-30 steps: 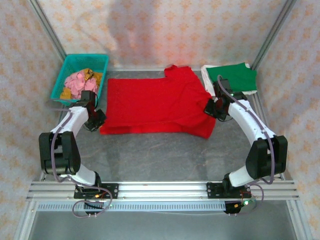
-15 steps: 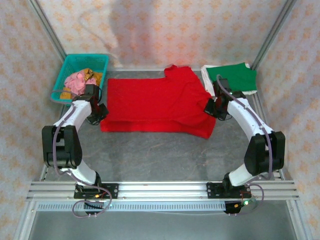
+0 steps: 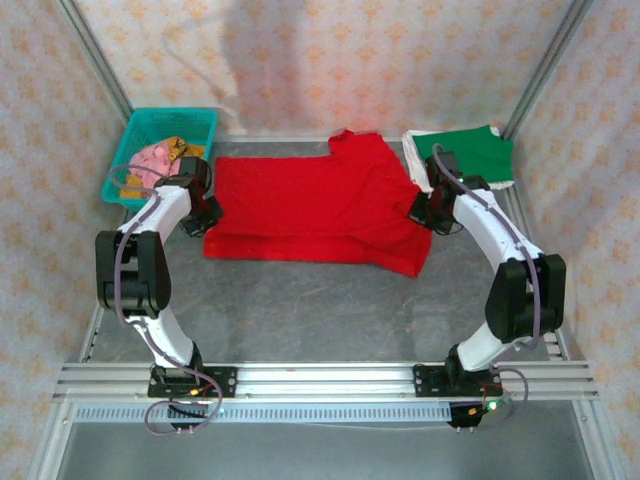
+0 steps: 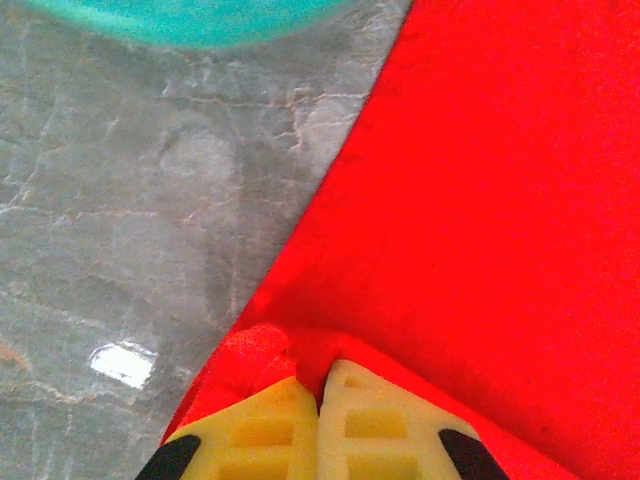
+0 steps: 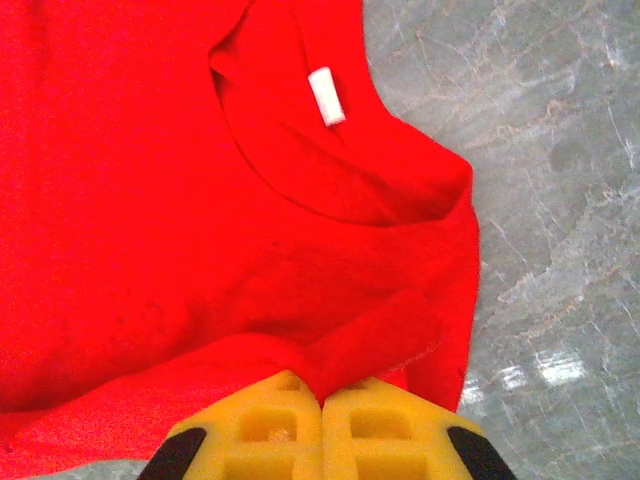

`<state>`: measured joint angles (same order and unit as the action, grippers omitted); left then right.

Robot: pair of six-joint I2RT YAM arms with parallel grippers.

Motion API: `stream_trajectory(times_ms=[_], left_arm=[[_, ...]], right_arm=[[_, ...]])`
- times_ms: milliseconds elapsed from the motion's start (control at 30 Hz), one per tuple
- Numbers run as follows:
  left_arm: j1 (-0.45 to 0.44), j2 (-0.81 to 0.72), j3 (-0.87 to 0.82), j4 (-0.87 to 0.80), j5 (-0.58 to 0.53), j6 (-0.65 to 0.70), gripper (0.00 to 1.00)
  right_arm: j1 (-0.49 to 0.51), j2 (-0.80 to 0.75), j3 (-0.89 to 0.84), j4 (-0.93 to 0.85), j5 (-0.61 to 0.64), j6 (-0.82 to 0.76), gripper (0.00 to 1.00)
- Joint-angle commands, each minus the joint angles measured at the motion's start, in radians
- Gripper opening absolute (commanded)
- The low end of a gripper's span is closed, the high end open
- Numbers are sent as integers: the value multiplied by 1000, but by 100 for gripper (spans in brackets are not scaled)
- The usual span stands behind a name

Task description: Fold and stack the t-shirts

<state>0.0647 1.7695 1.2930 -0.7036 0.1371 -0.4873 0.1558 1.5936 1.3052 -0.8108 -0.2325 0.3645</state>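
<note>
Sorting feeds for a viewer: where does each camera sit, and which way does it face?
Top external: high behind the arm bases, looking down over the table; both arms show, left gripper and right gripper on the red t-shirt.
Left wrist: looks down past its shut yellow fingers at the shirt's edge.
Right wrist: looks down past its fingers at the collar.
Shared: the red t-shirt, in all three.

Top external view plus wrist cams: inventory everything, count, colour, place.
red t-shirt: 1, bright red, spread mid-table
green t-shirt: 1, dark green, folded, far right
white t-shirt: 1, white, under green t-shirt
basket: 1, teal, far left
cloths: several, pink and mustard, in basket
table: 1, grey marbled, underneath all
left hand: 1, yellow-tipped, shut on red t-shirt's left edge
right hand: 1, yellow-tipped, shut on its right edge by the collar
</note>
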Motion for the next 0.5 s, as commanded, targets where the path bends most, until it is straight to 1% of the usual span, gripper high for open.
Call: stream_trajectory(times_ms=[0,67,100,133,167,200,267,300,333,400,467], left_arm=[[-10,36,61,-46,-57,34,17],[-16,30,70,-47,-79,38,36],[-22,12,63,-46,-104,34,42],[-29,-16,48,-42,-132,26,46],[-35,-46,28,-38,-159,16,46],[-42,-89,-3,-31,-188,5,48],[-53,-173,-74,-16,-236,-19,49],[-60,-216,-118,-3,-249,-30,50],[-63,-253,-165,13,-249,-38,51],[-66,-300,-245,39,-225,-40,50],[-70,-317,-301,63,-194,-41,50]], right_arm=[[-9,42,69,2,31,-12,1],[-16,69,91,2,33,-9,8],[-22,78,100,5,32,-8,11],[-27,80,99,15,30,-6,16],[-28,78,94,22,31,-4,21],[-28,70,86,29,32,-4,22],[-29,37,50,50,33,-1,28],[-29,13,23,64,34,-2,33],[-29,-8,-4,75,32,-4,34],[-29,-53,-47,82,33,-9,39],[-29,-107,-92,89,18,-6,40]])
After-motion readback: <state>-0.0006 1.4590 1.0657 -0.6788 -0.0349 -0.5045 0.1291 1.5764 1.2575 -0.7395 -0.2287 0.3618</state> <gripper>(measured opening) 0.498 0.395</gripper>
